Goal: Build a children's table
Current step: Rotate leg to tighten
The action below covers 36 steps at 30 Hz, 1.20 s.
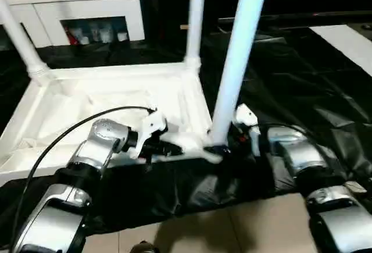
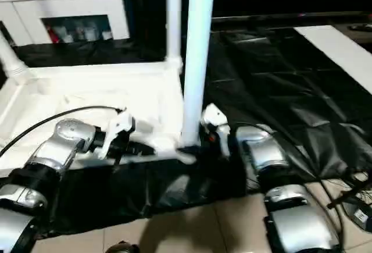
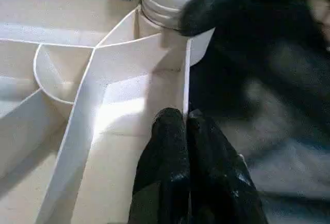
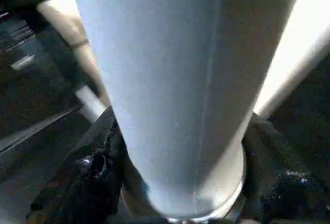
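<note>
Three legs stand in the upturned top (image 1: 116,99); the near-right leg (image 1: 235,67) sits clamped in the right pincer (image 1: 224,145). Left pincer (image 3: 186,131), together, pinches the rim. One socket seems left.

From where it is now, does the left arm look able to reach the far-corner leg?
Probably not without letting go: the left claw is shut on the near rim of the tabletop, and the far-corner leg stands across the whole top.
</note>
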Available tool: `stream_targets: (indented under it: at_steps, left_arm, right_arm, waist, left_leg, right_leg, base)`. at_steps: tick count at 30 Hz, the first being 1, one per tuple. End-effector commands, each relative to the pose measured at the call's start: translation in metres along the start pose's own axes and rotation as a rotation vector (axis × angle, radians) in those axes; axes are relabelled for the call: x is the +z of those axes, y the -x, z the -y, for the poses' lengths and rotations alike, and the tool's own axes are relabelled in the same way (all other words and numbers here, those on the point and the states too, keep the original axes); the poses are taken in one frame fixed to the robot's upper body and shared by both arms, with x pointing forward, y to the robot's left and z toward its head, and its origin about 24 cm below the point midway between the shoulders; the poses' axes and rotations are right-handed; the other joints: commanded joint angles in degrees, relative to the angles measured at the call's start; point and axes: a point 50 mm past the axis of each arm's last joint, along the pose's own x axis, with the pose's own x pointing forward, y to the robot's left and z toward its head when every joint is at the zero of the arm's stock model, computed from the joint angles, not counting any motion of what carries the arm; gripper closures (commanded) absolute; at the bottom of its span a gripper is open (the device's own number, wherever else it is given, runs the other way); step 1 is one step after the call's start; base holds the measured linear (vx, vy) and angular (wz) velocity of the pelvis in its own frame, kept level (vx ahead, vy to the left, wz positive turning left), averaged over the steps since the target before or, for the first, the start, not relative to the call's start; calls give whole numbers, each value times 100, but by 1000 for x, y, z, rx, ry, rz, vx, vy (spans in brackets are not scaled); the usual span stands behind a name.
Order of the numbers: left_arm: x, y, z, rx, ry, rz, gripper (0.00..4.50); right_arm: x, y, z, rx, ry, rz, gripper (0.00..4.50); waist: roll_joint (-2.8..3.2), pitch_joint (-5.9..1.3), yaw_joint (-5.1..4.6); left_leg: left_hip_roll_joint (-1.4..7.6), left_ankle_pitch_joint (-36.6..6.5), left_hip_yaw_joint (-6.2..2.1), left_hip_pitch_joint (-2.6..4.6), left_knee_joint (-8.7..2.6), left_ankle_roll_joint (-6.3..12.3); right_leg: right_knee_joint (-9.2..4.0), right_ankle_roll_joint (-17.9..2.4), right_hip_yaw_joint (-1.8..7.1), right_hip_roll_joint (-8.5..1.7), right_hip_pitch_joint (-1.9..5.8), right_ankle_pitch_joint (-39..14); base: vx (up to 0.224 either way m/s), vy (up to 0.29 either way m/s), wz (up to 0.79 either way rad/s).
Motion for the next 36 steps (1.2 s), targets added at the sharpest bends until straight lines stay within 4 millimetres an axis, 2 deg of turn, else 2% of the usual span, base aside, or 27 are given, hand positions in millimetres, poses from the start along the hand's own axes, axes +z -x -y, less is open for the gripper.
stream_targets:
  at_steps: [1, 5, 6, 7, 9, 10, 12, 14, 17, 21, 23, 25, 28, 29, 31, 33, 35, 36]
  left_arm:
    - [23, -18, 5, -16, -33, 61, 450]
    - [31, -31, 9, 39, 3, 88, 450]
    - [35, -40, 12, 66, 22, 109, 450]
    - [38, -47, 15, 81, 32, 124, 450]
    - [41, -54, 19, 105, 24, 135, 450]
    - [41, -56, 21, 104, 24, 137, 450]
    - [41, -59, 24, 97, 14, 136, 450]
    - [39, -60, 27, 90, 8, 133, 450]
    - [38, -59, 27, 84, 7, 132, 450]
    - [35, -48, 28, 19, -28, 152, 450]
    - [35, -48, 28, 19, -28, 152, 450]
    - [33, -40, 28, -34, -59, 153, 450]
    - [29, -31, 27, -92, -97, 138, 450]
    - [27, -23, 25, -129, -118, 118, 450]
    - [25, -18, 23, -153, -129, 101, 450]
    - [23, -13, 22, -179, -135, 86, 450]
    - [21, -8, 22, -208, -142, 70, 450]
    - [20, -6, 21, -228, -145, 61, 450]
  right_arm:
    - [-12, -17, -12, -41, -52, -52, 183]
    - [-15, -33, -22, -133, -110, -28, 183]
    - [-16, -42, -28, -204, -147, -14, 183]
    - [-17, -49, -33, -261, -170, -6, 183]
    - [-14, -56, -38, -288, -190, 33, 183]
    - [-12, -57, -38, -298, -203, 52, 149]
    - [-8, -58, -38, -313, -223, 90, 114]
    - [-5, -57, -37, -318, -236, 122, 93]
    - [-4, -55, -35, -309, -222, 127, 70]
    - [-3, -43, -28, -230, -103, 117, 35]
    - [-3, -43, -28, -230, -103, 117, 24]
    - [-4, -34, -25, -134, -28, 94, 24]
    - [-5, -23, -26, 21, 39, 59, 24]
    - [-7, -14, -27, 164, 83, 18, 24]
    - [-8, -6, -28, 258, 101, -14, 24]
    - [-8, 0, -27, 324, 118, -43, 24]
    - [-8, 5, -26, 382, 128, -73, 48]
    - [-7, 8, -26, 420, 131, -90, 48]
  waist:
    - [-25, -297, -26]
    - [-21, -310, -87]
    - [-4, -313, -84]
    - [13, -312, -110]
    - [16, -319, -118]
    - [38, -328, -108]
    - [26, -332, -114]
    - [45, -342, -118]
    - [43, -346, -117]
    - [34, -356, -114]
    - [40, -363, -108]
    - [22, -373, -97]
    - [29, -388, -66]
    - [12, -389, -42]
    - [0, -376, -39]
    - [-3, -363, -24]
    - [3, -353, -18]
    - [-13, -351, -21]
  left_leg:
    - [26, -1999, 13, 151, -426, -191]
    - [12, -1843, 16, 134, -413, -152]
    - [7, -1824, 14, 125, -410, -135]
    - [11, -1773, 17, 133, -417, -194]
    - [-2, -1826, 16, 132, -414, -193]
    - [-1, -1832, 12, 136, -411, -174]
    - [-1, -1772, 15, 124, -414, -129]
    - [-2, -1658, 13, 115, -412, -69]
    - [-3, -1568, 19, 110, -405, -43]
    - [-6, -1464, 26, 104, -389, 17]
    - [-3, -1305, 35, 103, -368, 69]
    - [-9, -1217, 41, 97, -347, 125]
    - [-5, -1021, 56, 79, -306, 263]
    - [-6, -1001, 58, 76, -287, 394]
    - [3, -1048, 66, 80, -287, 465]
    - [21, -1144, 59, 82, -307, 430]
    - [36, -1308, 57, 101, -323, 353]
    - [33, -1337, 58, 100, -324, 345]
  right_leg:
    - [-530, -1110, 138, -251, 121, -1645]
    - [-504, -1182, 139, -218, 124, -1197]
    - [-503, -1187, 134, -217, 132, -1146]
    - [-496, -1214, 137, -211, 117, -970]
    - [-511, -1172, 130, -211, 125, -1009]
    - [-508, -1154, 127, -207, 131, -961]
    - [-504, -1147, 121, -189, 142, -770]
    - [-485, -1165, 115, -182, 157, -520]
    - [-472, -1189, 110, -176, 170, -330]
    - [-458, -1211, 105, -178, 192, -157]
    - [-437, -1272, 103, -173, 196, 76]
    - [-425, -1313, 90, -166, 215, 222]
    - [-383, -1371, 76, -149, 233, 587]
    - [-373, -1398, 72, -153, 238, 697]
    - [-380, -1431, 69, -155, 225, 590]
    - [-387, -1462, 71, -176, 217, 319]
    - [-404, -1494, 79, -184, 196, 13]
    - [-407, -1503, 80, -181, 199, -36]
  base:
    - [0, 0, 0]
    - [0, 0, 0]
    - [0, 0, 0]
    - [0, 0, 0]
    - [0, 0, 0]
    - [0, 0, 0]
    - [0, 0, 0]
    - [0, 0, 0]
    - [0, 0, 0]
    - [0, 0, 0]
    - [0, 0, 0]
    - [0, 0, 0]
    - [0, 0, 0]
    - [0, 0, 0]
    - [0, 0, 0]
    - [0, 0, 0]
    - [0, 0, 0]
    - [0, 0, 0]
